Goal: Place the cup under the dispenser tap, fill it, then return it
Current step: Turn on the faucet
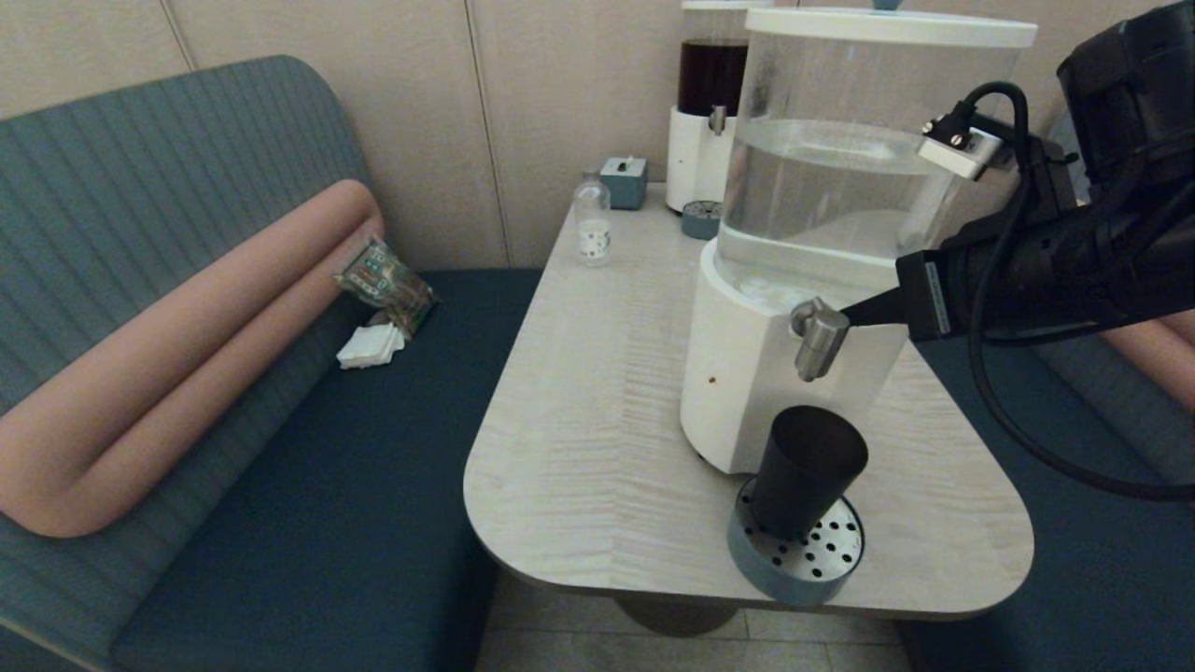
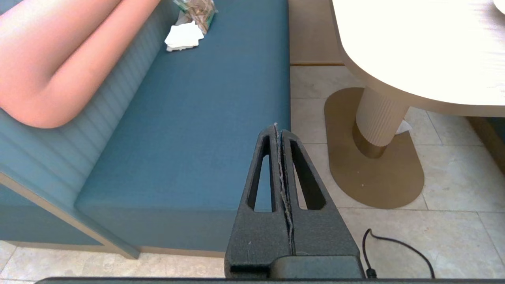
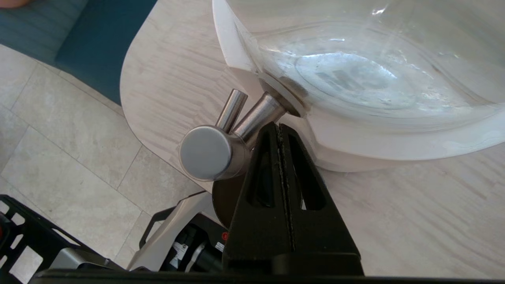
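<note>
Booth seating wraps a pale wood-grain table [image 1: 597, 411] with rounded corners, teal bench [image 1: 308, 448] on one side with a long pink bolster [image 1: 177, 355] along its back. On the table's near edge we've got the big white-based dispenser [image 1: 775, 373] with its clear tank partly full of water.

Our cup [image 1: 805, 471], the matte black tumbler, stands upright on the round perforated drip tray [image 1: 822, 565] right at the near edge, directly below the dispenser tap [image 1: 819, 338]. Nothing is holding it.

Our right gripper [image 3: 279, 127] has its fingers pressed together, tips up against the steel stem of the tap just behind the round knob, on the side toward the tank. It isn't clamping anything, just touching.

Our left gripper [image 2: 278, 128] is also closed with nothing in it, parked low off the table's edge over the bench seat and tiled floor.

Back toward the far edge there's a slimmer dispenser with dark liquid [image 1: 711, 103], a small clear bottle [image 1: 592, 219] and a little teal box [image 1: 624, 181]. A snack packet [image 1: 385, 280] and a white napkin [image 1: 371, 345] sit on the bench.
</note>
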